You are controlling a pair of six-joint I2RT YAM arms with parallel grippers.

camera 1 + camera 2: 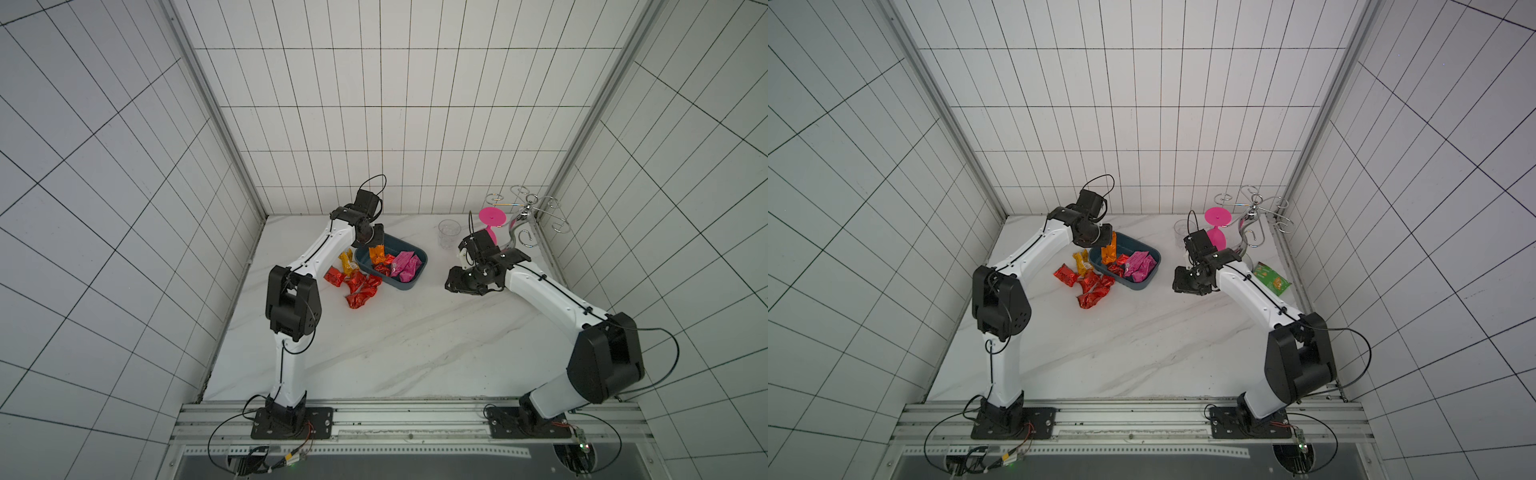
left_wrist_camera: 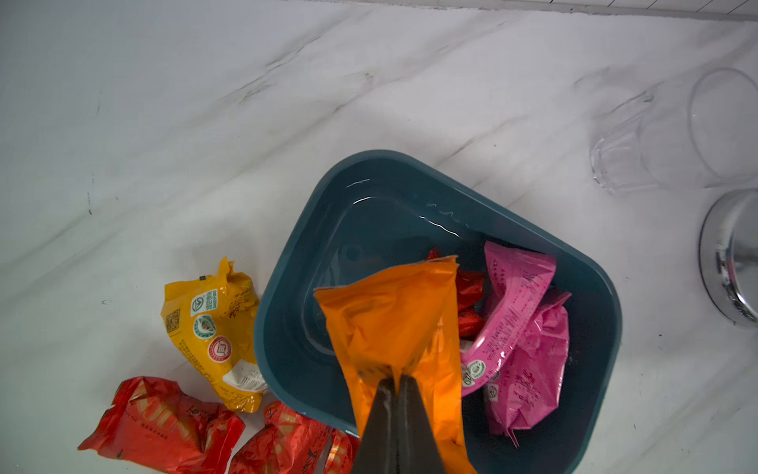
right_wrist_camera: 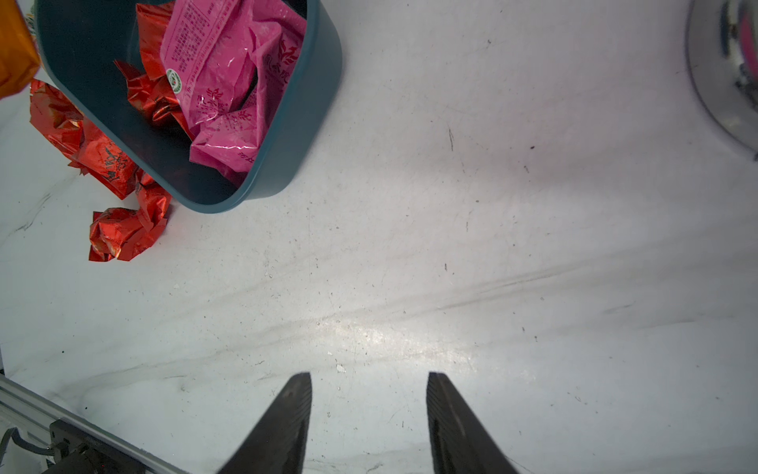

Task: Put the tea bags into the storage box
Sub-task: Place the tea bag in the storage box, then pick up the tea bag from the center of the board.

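The teal storage box lies at the back middle of the table. My left gripper is shut on an orange tea bag that hangs over the box's left end. Two pink tea bags and red ones lie inside. A yellow tea bag and several red ones lie on the table left of the box. My right gripper stands open and empty over bare table to the box's right.
A clear plastic cup stands behind and right of the box. A pink goblet hangs on a chrome rack at the back right; its base is close by. A green packet lies beside my right arm.
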